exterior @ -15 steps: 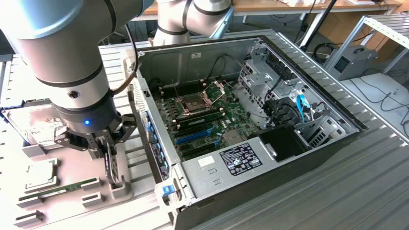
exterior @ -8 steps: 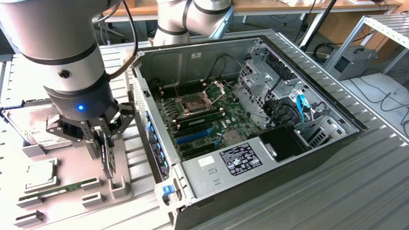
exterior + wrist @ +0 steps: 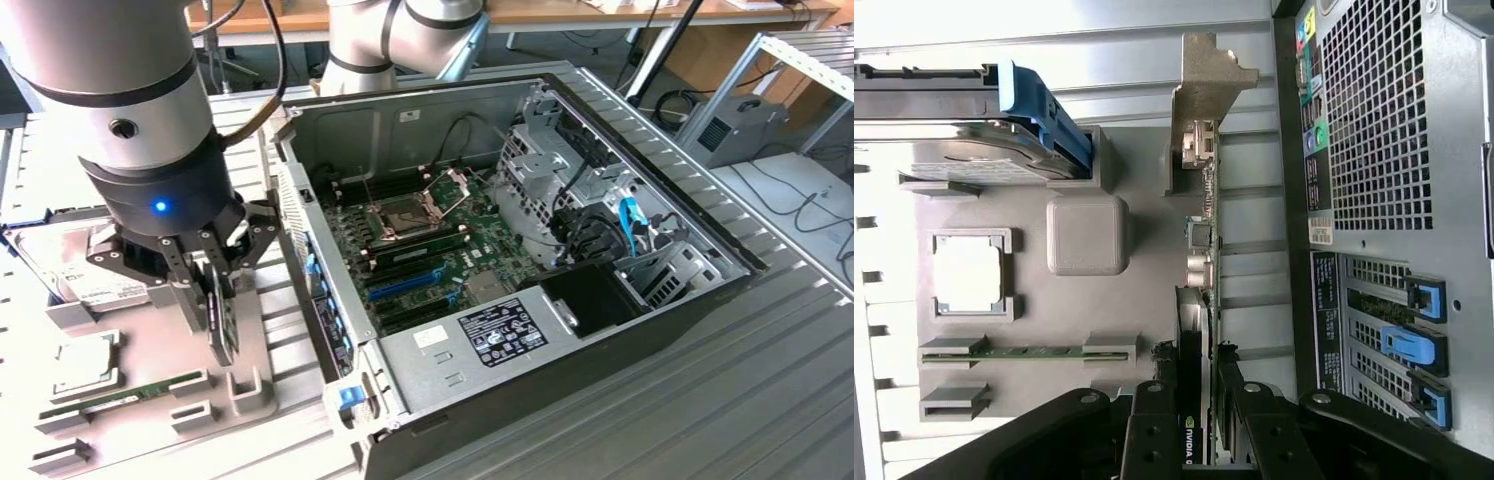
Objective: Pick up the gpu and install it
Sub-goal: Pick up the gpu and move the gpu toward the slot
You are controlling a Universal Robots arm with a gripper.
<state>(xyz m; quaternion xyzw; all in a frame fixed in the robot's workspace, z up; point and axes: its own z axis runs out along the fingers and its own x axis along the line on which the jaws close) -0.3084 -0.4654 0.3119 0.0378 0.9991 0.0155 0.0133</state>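
Note:
The gpu (image 3: 226, 345) hangs in my gripper above the parts tray (image 3: 160, 425), at the exterior view's left of the open computer case (image 3: 534, 330). My gripper (image 3: 214, 300) reaches straight down over it with one finger on each flat face of the card, shut on it. In the wrist view the card's green edge and silvery end bracket (image 3: 1206, 100) run away from my gripper (image 3: 1197, 405), and its black fingers (image 3: 1154, 430) press against the card's near end with the fan shroud.
The tray holds a hard drive (image 3: 107, 290), a processor (image 3: 83, 365) and a green memory stick (image 3: 134, 390). Inside the case lies the motherboard with blue slots (image 3: 400, 285). The case's rear panel with blue slot latches (image 3: 1414, 345) stands right beside the card.

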